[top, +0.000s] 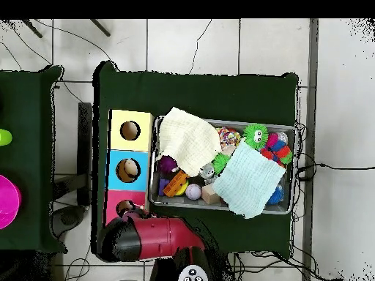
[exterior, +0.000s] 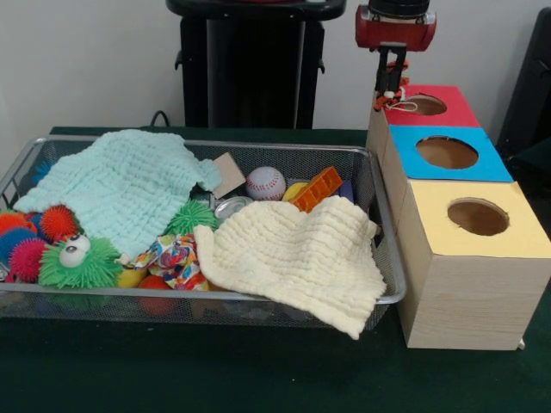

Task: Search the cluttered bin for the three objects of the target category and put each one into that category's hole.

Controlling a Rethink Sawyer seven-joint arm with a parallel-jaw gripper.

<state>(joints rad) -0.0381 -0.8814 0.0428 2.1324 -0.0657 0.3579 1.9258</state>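
Observation:
The silver wire-mesh bin point(exterior: 392, 258) sits on the green table, full of clutter; it also shows in the overhead view point(top: 292, 129). My gripper point(exterior: 392, 93) hangs just above the near-left rim of the red-faced box's round hole point(exterior: 426, 105). Its fingers stand close together on a small orange and white soft thing point(exterior: 384, 101) at the hole's edge. In the overhead view the red arm point(top: 150, 238) covers the gripper and part of the red-faced box point(top: 113, 208). No duckling shows clearly among the clutter.
A mint cloth point(exterior: 120, 185) and a cream cloth point(exterior: 297, 254) cover much of the bin. A baseball point(exterior: 265, 182), an orange block point(exterior: 317, 188), and green point(exterior: 79, 262) and red spiky balls lie around them. The blue-faced point(exterior: 448, 153) and yellow-faced point(exterior: 478, 217) boxes stand in front of the red one.

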